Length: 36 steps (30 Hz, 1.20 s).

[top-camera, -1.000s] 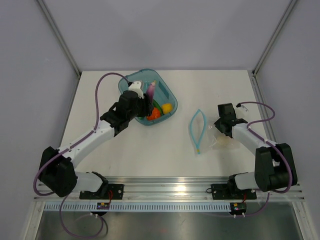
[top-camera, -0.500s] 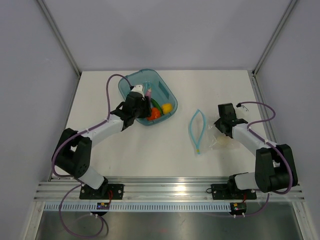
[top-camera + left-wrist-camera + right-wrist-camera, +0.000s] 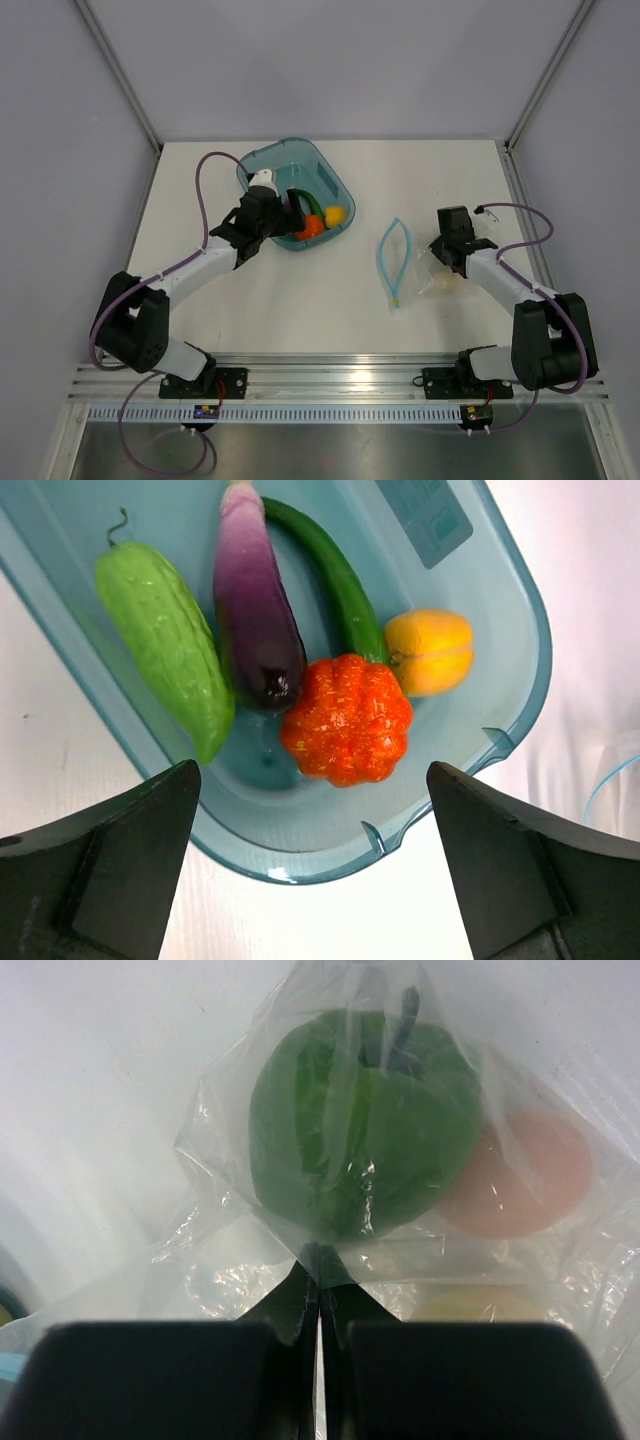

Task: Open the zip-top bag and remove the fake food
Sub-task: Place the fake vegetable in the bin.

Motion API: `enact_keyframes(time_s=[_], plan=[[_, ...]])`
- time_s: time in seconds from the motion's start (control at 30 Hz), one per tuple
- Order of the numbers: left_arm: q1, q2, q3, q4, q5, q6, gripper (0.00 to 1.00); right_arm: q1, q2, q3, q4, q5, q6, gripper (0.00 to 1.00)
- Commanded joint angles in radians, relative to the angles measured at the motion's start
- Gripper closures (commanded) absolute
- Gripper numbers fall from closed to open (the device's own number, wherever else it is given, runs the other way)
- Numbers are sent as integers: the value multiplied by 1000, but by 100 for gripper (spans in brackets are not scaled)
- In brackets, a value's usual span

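White table: at centre right, the right gripper is pinched on the film of the zip-top bag, whose zip strip gapes, apparently opened. A green pepper and a pink piece lie inside. Farther off, at upper centre, the left gripper hangs spread over the teal tub, which holds five fake food pieces; removal appears partly done.

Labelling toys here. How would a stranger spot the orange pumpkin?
Find the translucent teal plastic tub at the white table's upper centre. By its near rim, between purple toy eggplant and yellow fruit, sits the orange-red plastic pumpkin, the only orange, ribbed piece.
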Motion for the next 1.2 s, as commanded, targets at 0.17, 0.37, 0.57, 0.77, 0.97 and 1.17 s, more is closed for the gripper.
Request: enact_keyframes(time_s=[0.17, 0.37, 0.57, 0.77, 0.97, 1.17], plan=[[4, -178, -120, 177, -19, -48, 1, -7, -57, -13, 25, 42, -20, 100], [-32, -226, -161, 225, -8, -39, 4, -7, -74, -11, 20, 47, -40, 100], [-129, -209, -156, 244, 39, -36, 4, -7, -88, -21, 39, 29, -60, 100], [-253, -158, -128, 242, 111, -72, 11, -7, -104, -28, 51, 10, -74, 100], [-373, 3, -17, 231, 105, -21, 18, -7, -120, -42, 68, 0, -85, 100], [-428, 170, 126, 165, 150, 11, 22, -7, -130, -51, 95, -45, -108, 100]])
